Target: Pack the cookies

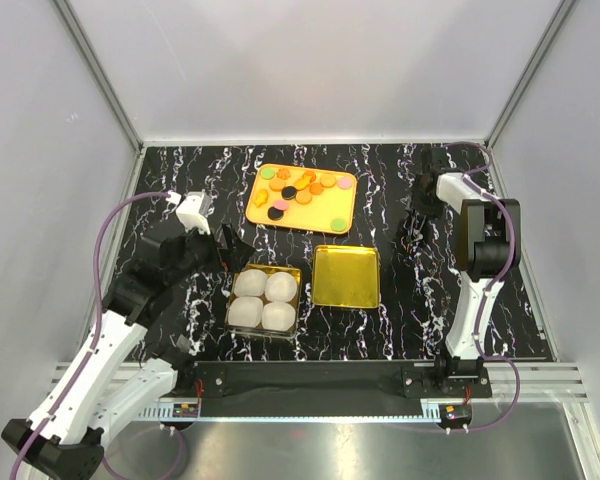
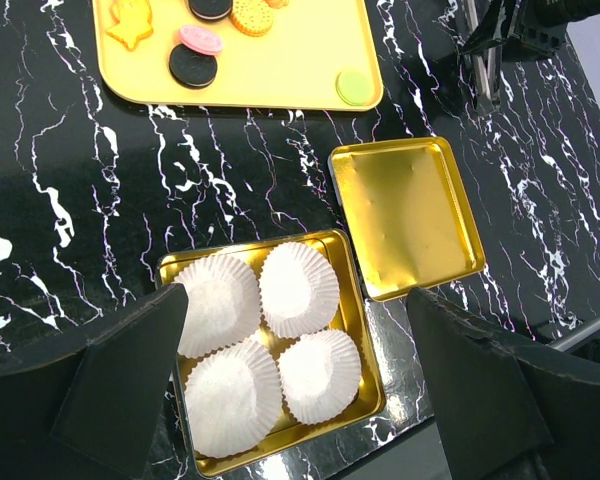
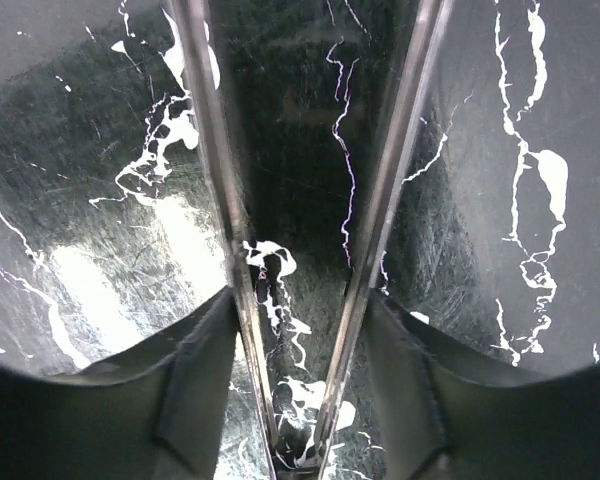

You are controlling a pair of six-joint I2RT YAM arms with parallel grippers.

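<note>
- About twelve cookies (image 1: 302,192) lie on one orange tray (image 1: 332,208), past the tips of the left fingers (image 1: 230,245). Overlap blurs the exact count. None is in the tin.
- One gold tin (image 2: 352,300) holds four white cups (image 2: 298,288) and lies on the counter (image 2: 230,170) under and between the left fingers.
- One gold lid (image 2: 410,215) lies flat, just beside the tin, on the side toward the right fingers (image 1: 416,215).
- One pair of metal tongs (image 3: 380,200).
- The left arm reaches forward and inward with its wrist tipped down over the tin. Its fingers are spread wide and hold nothing.
- The right arm stands upright, folded at the elbow, with the wrist pointing down at the counter. Its fingers press both tong blades from outside, and the tongs point at bare counter, well apart from the tray.
</note>
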